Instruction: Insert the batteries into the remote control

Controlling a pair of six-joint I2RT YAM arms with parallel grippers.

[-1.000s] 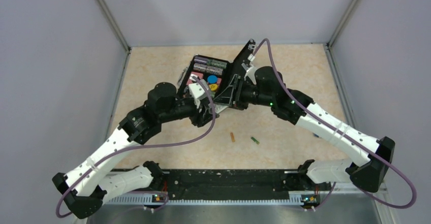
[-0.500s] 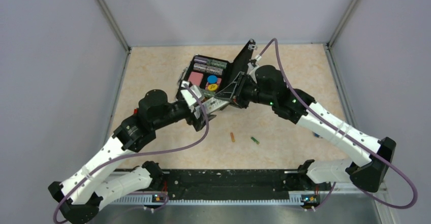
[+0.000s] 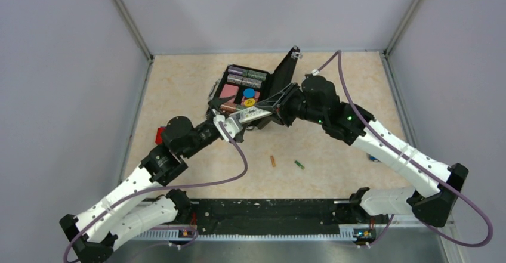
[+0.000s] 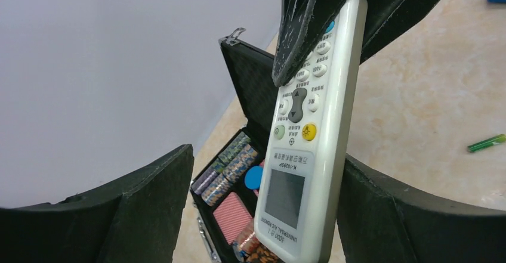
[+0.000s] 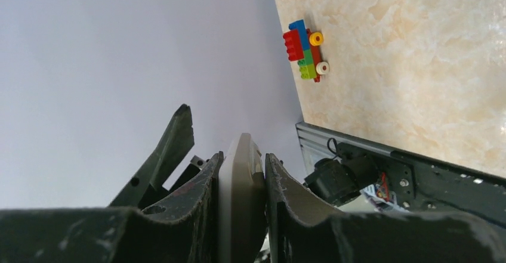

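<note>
Right hand clamped remote control edge-on, aloft | left hand gaped around its lower end (contact unclear) | orange battery, green battery lay on surface | risk: thin-edge grip might slip, I reckoned

the right arm reaches in from the right of the remote control, and the right gripper is clamped on the remote's far end, a finger pressed to each face. the left arm stretches in from the remote's left. the left gripper sits at the remote's near end, jaws spread wide to either side of it.
</note>
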